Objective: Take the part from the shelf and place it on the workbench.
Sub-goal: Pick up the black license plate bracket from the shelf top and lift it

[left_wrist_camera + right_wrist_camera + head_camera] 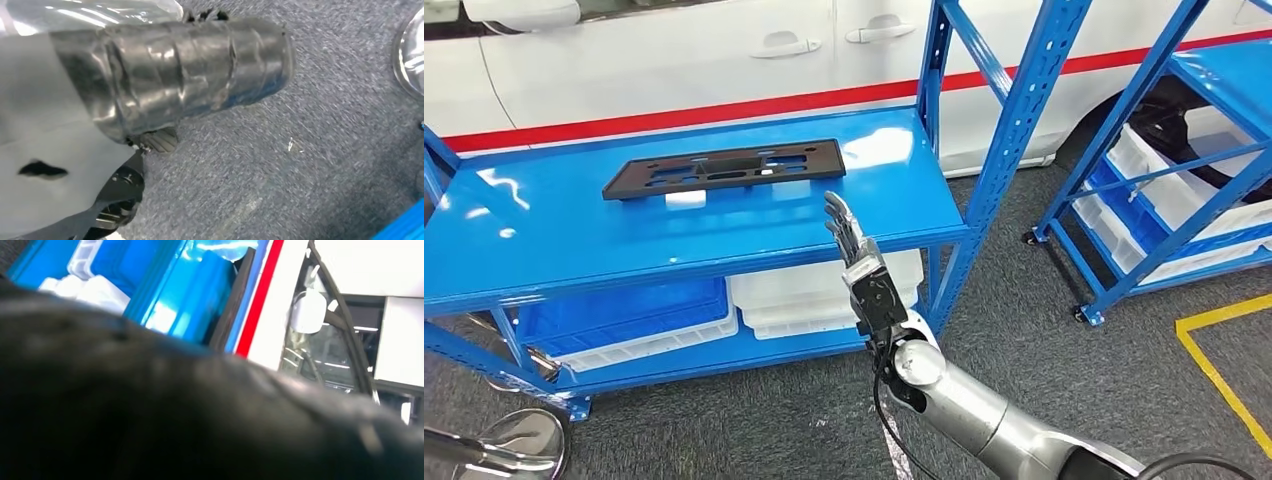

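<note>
Part (724,168) first: a flat black plate with cut-out slots, lying flat on the top level of the blue shelf (544,250), toward the upper middle of the head view, a small white label at its near edge. Nothing is touching it. Just below and to the right of it in that frame, the right robot hand (852,245) is raised over the front edge of the shelf top, fingers straight and held close together, pointing up toward the part and holding nothing; there is blue surface between the fingertips and the plate. Its silver arm (984,415) runs down to the lower right of the frame.

Under the shelf top, a blue bin (624,310) sits at lower left and a white bin (804,295) beside it at centre. Behind the shelf is a white car (674,60) with a red stripe. A second blue rack (1184,180) with white bins fills the right side, and a yellow line (1214,330) marks the grey carpet at lower right.

The left robot hand (170,75) shows in its wrist view as a grey wrapped shape over carpet; I cannot tell how its fingers lie. The right wrist view is mostly a dark blur, with the part's dark edge (232,300) at upper centre.
</note>
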You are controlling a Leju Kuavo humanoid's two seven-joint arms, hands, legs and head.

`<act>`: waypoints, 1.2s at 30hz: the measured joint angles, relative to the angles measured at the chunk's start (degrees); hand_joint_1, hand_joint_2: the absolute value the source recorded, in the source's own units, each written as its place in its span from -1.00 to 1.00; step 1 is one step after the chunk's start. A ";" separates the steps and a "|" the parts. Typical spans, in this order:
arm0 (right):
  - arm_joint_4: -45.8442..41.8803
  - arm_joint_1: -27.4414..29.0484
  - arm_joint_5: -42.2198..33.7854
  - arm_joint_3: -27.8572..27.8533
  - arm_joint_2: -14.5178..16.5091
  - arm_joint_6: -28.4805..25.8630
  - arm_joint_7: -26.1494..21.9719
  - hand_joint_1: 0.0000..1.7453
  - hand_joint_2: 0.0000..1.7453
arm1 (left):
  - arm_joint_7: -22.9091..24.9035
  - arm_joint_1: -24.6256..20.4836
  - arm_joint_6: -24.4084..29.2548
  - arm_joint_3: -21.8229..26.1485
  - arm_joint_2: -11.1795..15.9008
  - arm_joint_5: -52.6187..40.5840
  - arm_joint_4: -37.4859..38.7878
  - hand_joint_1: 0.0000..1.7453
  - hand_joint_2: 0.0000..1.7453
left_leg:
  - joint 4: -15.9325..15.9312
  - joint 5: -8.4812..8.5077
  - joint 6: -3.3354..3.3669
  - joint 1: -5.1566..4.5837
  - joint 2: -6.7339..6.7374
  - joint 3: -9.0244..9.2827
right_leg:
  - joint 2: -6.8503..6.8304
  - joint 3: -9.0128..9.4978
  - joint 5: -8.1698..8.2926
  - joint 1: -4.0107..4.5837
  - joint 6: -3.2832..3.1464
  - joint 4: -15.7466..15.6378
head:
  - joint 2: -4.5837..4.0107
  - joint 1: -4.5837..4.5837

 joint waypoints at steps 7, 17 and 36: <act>-0.04 -0.16 0.05 0.02 -0.10 -0.01 -0.04 -1.00 -1.00 | -0.03 -0.08 0.00 -0.40 -0.19 0.24 0.00 -1.00 -1.00 | -3.99 -0.46 0.63 0.68 0.28 3.93 | -0.61 -4.51 -3.69 0.01 1.60 8.72 | 0.01 0.18; 0.08 -0.75 1.90 0.32 -0.10 1.62 0.36 -1.00 -1.00 | 0.95 -0.37 1.12 -1.45 -0.05 0.35 -0.01 -1.00 -1.00 | -1.17 -5.03 -1.44 0.52 0.20 4.99 | -0.82 -4.51 2.85 -0.13 0.48 1.44 | 0.01 0.23; 6.35 -13.02 3.14 3.36 2.37 5.49 3.24 -1.00 1.00 | 4.54 -2.11 1.61 -6.82 0.11 -1.74 -0.10 -1.00 -1.00 | -5.18 1.47 2.11 -0.63 0.26 2.71 | -0.57 -1.69 -0.98 0.52 0.38 2.25 | 0.01 0.17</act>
